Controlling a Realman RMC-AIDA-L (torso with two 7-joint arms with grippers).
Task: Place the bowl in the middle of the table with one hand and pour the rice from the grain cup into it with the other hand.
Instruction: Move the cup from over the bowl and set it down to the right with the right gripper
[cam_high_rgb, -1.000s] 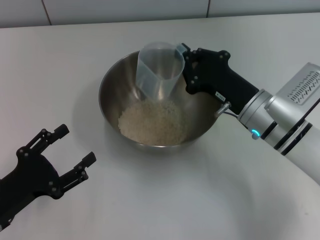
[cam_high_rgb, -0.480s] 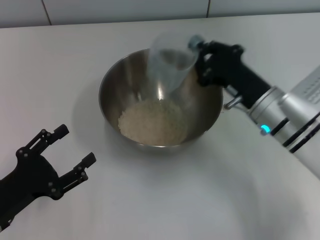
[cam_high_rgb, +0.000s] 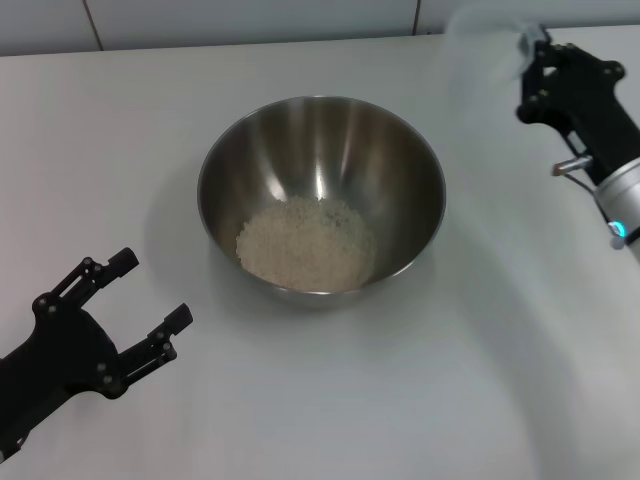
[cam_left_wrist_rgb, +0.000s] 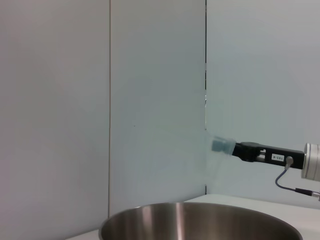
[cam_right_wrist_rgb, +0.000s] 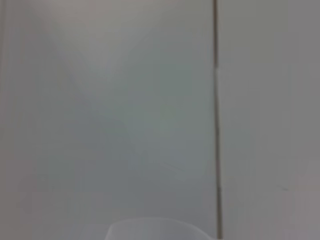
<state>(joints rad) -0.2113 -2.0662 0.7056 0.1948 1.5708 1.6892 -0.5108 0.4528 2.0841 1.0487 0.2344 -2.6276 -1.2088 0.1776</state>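
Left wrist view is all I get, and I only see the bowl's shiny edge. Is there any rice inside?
Observer: Yes. The head view shows a pale heap of rice on the bottom of the bowl.
Operator: Is the cup over the bowl?
Observer: No. The right hand holds the grain cup off to the bowl's right, toward the far edge of the table.
Operator: Where's the hand my camera sits on?
Observer: The left hand is open, low at the front left, apart from the bowl.
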